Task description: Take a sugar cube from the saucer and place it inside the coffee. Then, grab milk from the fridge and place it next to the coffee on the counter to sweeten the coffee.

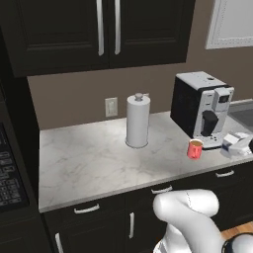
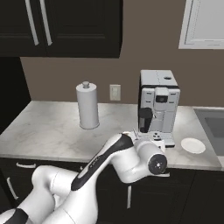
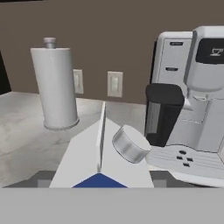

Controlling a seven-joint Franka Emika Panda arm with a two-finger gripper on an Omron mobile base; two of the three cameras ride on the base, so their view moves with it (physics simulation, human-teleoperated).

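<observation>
Milk carton (image 3: pixel 87 153) sits closest to the hand camera: white gabled top, dark blue band low down, round grey cap (image 3: pixel 130 143) on the slope at 2 o'clock from the ridge. Pincer (image 3: pixel 103 179) closed on the carton, a dark tip showing either side of its base. Cannot tell whether the carton rests on the tabletop (image 1: pixel 89 158) or hangs above it.

Beyond the carton, hand view: coffee machine (image 3: pixel 192 87) at 2 o'clock, near; paper-towel roll (image 3: pixel 54 83) upright at 10 o'clock, farther; wall outlet (image 3: pixel 115 84) at 12 o'clock on the brown wall.

Left base view: red mug (image 1: pixel 195 148) stands on the marble at 7 o'clock from the machine's drip tray, just beside it.

Right base view: saucer (image 2: pixel 193 145) at 4 o'clock from the machine, near the front edge.
</observation>
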